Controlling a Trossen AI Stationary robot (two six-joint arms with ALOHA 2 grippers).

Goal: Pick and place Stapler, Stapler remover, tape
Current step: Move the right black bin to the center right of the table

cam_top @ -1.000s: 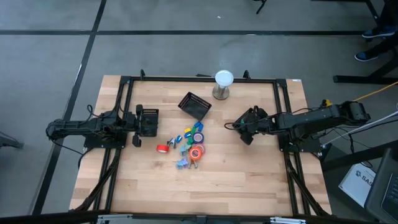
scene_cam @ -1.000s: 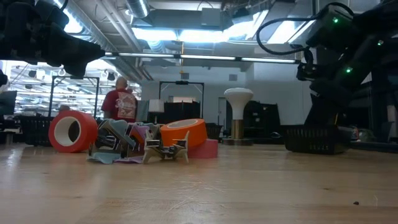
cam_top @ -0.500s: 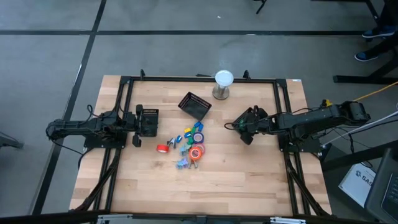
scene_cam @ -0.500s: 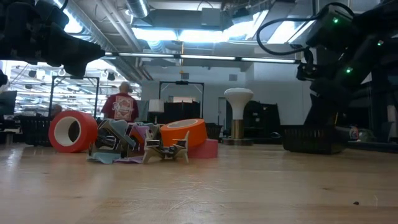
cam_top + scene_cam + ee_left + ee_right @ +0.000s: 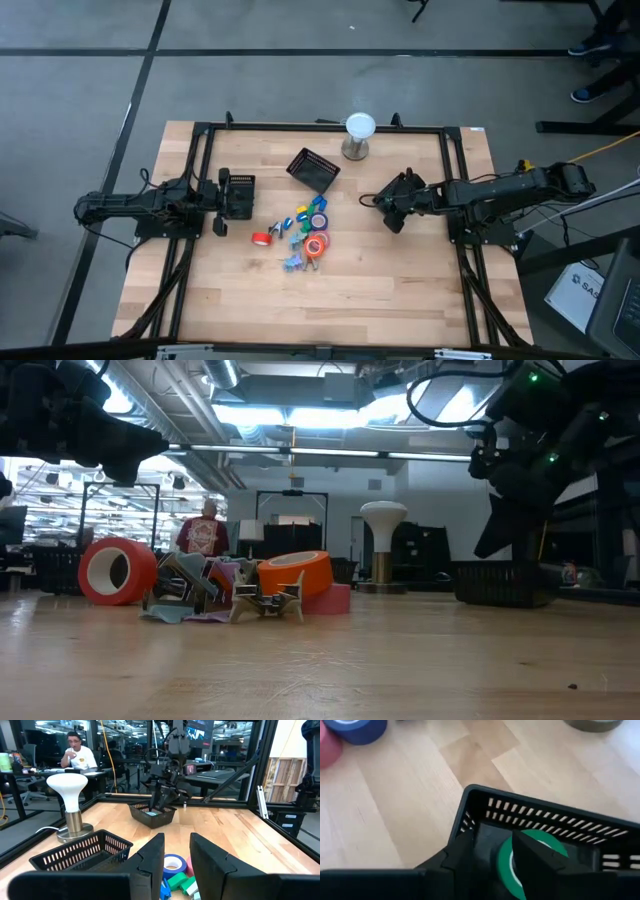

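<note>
- Tape: a green ring-shaped roll (image 5: 532,855) lies inside a small black mesh basket (image 5: 560,817), directly under the right gripper (image 5: 492,852).
- Right gripper's fingers (image 5: 462,850) stand spread, holding nothing, just above that basket's rim.
- A red roll (image 5: 115,570) and an orange roll (image 5: 298,573) sit in the pile of small coloured items (image 5: 305,235), well apart from the basket.
- Left gripper (image 5: 175,857) hovers on the pile's far side from that basket; its fingers look slightly parted and seem empty.
- A second black mesh basket (image 5: 313,168) rests on the wooden counter (image 5: 380,290).
</note>
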